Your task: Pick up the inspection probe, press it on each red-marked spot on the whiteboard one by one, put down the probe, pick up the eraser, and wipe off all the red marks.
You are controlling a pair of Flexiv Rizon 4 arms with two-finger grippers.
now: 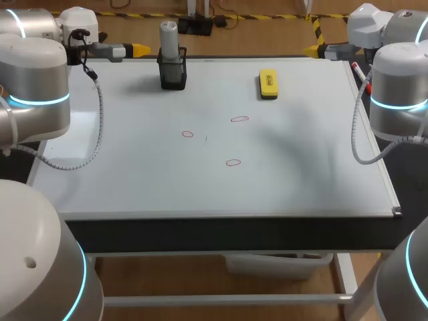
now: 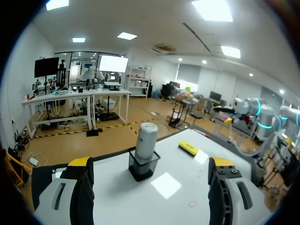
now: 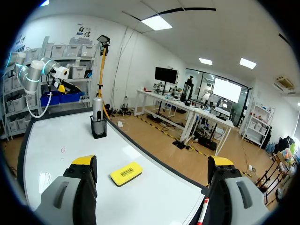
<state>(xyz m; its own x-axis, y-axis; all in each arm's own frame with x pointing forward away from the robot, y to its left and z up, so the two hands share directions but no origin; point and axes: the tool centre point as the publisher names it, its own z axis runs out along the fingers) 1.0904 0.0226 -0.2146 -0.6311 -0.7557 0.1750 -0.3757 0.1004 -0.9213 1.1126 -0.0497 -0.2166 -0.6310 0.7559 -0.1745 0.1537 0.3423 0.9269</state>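
The inspection probe (image 1: 168,37), a grey cylinder, stands upright in a black holder (image 1: 173,75) near the far edge of the whiteboard (image 1: 134,174), left of its middle as you look down from the head view. Your left gripper (image 2: 150,162) hangs near the board's far left corner, well apart from the probe. In the left wrist view you find probe and holder straight ahead of it, framed by the gap of its fingers but untouched. Those fingers are spread wide with nothing between them. The holder contains the probe alone, and the probe's upper half stands clear above the rim. The yellow eraser (image 1: 268,84) lies flat on the board to the right of the holder, near the same far edge and apart from it. Three red marks, small outlined ovals, lie about the board's middle: a left mark (image 1: 187,134), a far mark (image 1: 239,119) and a near mark (image 1: 233,162). Your right gripper (image 3: 152,161) hangs near the far right corner, its fingers likewise parted wide and holding nothing. In the right wrist view you see the eraser ahead of it and the probe in its holder further off. A red-tipped pen (image 1: 359,72) lies along the board's right edge
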